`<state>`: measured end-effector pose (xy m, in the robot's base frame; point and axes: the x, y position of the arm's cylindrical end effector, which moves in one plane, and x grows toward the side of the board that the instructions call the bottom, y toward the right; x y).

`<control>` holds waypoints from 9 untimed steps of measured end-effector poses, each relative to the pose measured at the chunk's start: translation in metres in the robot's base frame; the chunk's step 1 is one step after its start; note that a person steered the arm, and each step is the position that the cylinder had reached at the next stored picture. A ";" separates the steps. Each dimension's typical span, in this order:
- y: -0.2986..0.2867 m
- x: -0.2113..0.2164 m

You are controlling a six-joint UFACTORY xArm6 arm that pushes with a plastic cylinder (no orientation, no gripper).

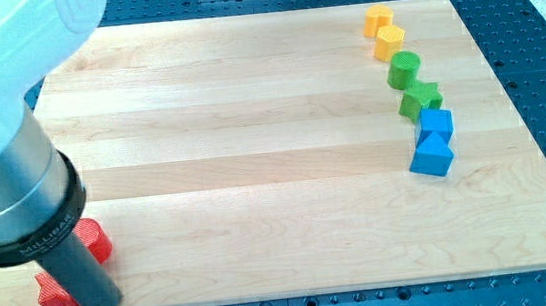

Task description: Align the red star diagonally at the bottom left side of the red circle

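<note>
my tip (105, 302) sits right beside the red star (54, 294), already down-left of the red circle (93, 240) at the worktop (248, 105) corner, so tiny nudges only; no claw here, just a rod.

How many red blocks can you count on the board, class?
2. The red circle sits near the view's bottom left; the red star lies below-left of it, partly hidden by the rod. More could hide behind the arm.

single view, high and angled down, wooden board (284, 162) filling frame, arm (14, 178) close
</note>
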<state>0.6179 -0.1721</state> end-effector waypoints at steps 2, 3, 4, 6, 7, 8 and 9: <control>-0.008 -0.028; -0.008 -0.040; 0.041 -0.062; 0.018 0.001; 0.018 0.001; 0.009 0.001; -0.009 0.000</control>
<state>0.6182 -0.1810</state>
